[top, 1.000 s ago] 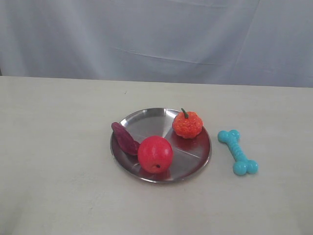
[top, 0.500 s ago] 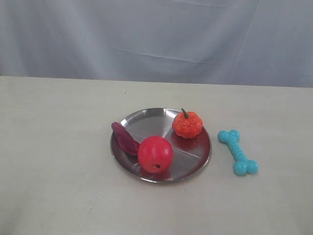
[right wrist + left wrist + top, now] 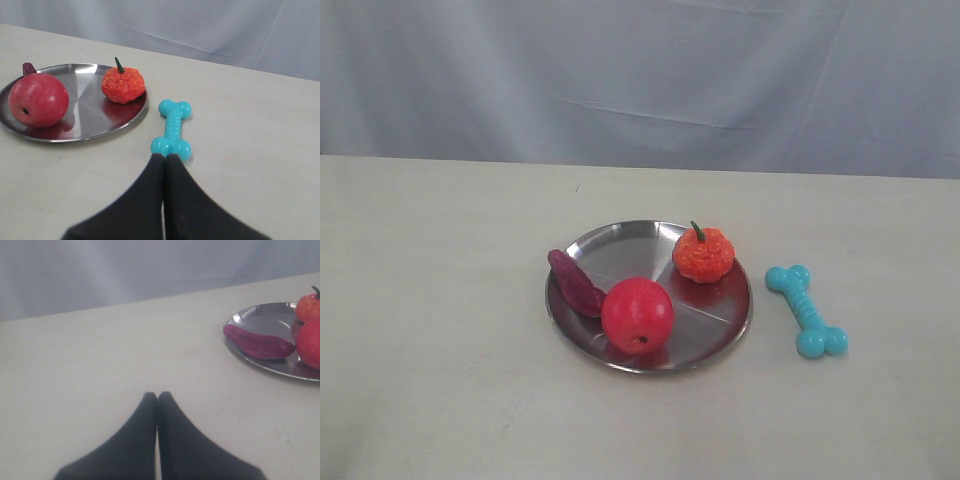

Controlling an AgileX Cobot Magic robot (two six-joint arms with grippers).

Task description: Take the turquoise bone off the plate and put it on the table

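Exterior view, turquoise bone (image 3: 806,311) on table (image 3: 440,300) beside plate (image 3: 620,250), left claw (image 3: 157,396) closed, right claw (image 3: 165,157) closed

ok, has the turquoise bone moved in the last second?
No. In the exterior view the turquoise bone lies on the table, right of the plate, with the same gap and angle as before.

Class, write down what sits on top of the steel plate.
A red ball, an orange pumpkin and a purple slice sit on the plate. The plate surface around them is bare.
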